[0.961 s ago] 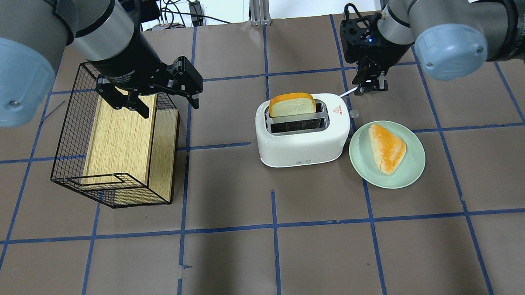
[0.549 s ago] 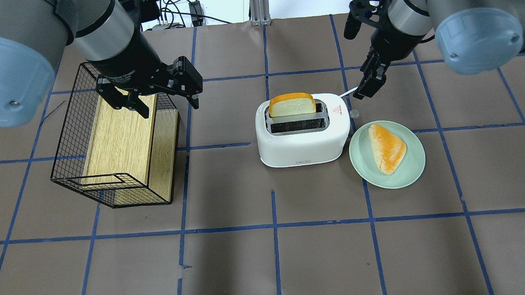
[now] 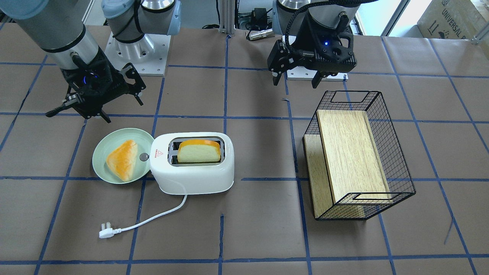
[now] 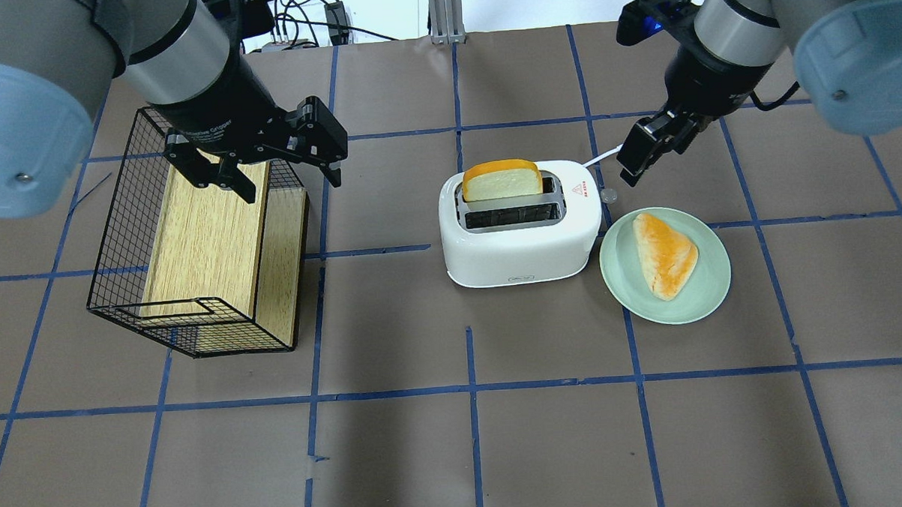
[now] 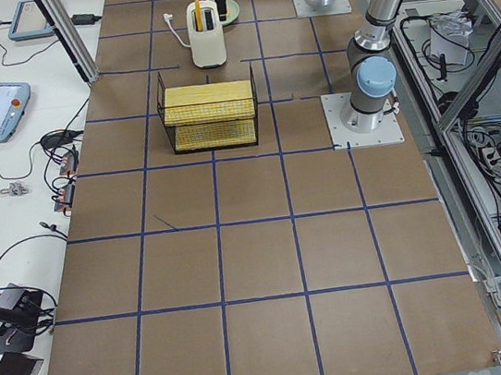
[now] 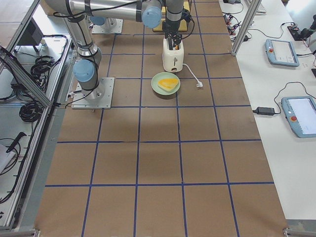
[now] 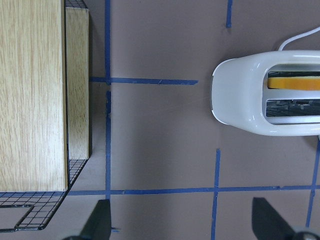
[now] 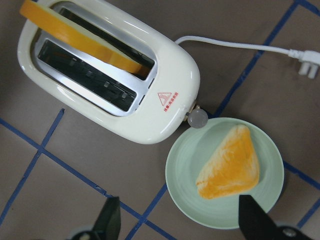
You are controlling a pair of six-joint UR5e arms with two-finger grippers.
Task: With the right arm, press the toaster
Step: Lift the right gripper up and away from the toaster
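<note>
Two jaws on right arm (image 4: 739,26) gape wide, just beside toaster (image 4: 521,228), not touching.

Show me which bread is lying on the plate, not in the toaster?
The triangular, orange-topped piece lies on the pale green plate beside the toaster; the other, a flat slice, stands upright in a toaster slot.

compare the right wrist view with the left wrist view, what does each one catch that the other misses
Only the right wrist view: the green plate with the triangular bread on it, the grey knob, the red triangle mark and the plug. Only the left wrist view: the wire basket with the wooden box in it. Both: the toaster, the slice standing in one slot, the white cord and the taped brown table.
</note>
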